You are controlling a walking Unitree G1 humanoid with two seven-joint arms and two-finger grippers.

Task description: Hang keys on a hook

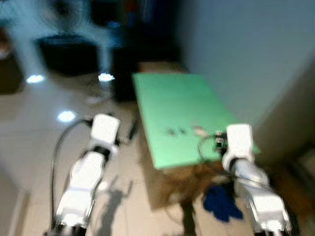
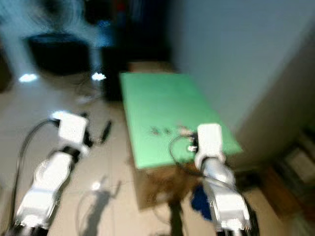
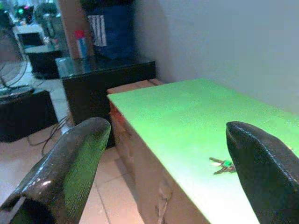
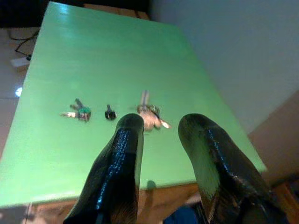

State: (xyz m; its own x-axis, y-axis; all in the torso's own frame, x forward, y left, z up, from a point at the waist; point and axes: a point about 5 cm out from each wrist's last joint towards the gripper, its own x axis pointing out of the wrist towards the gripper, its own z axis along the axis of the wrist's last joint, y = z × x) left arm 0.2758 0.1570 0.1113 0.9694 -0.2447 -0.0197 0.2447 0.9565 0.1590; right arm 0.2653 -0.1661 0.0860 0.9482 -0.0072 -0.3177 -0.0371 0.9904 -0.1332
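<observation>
The right tool (image 4: 161,126) is held over the near edge of the green desk (image 4: 107,56), its fingers parted and empty. A bunch of keys (image 4: 149,114) lies just ahead of its fingertips, with two smaller key pieces (image 4: 79,112) alongside. The left tool (image 3: 168,154), wide open and empty, is held beside the desk.

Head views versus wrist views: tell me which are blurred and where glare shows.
Both eye views are smeared with blur, with bright glare spots on the floor; the left wrist view is fairly sharp, with sheen on the green table; the right wrist view is clear enough to show the keys.
</observation>
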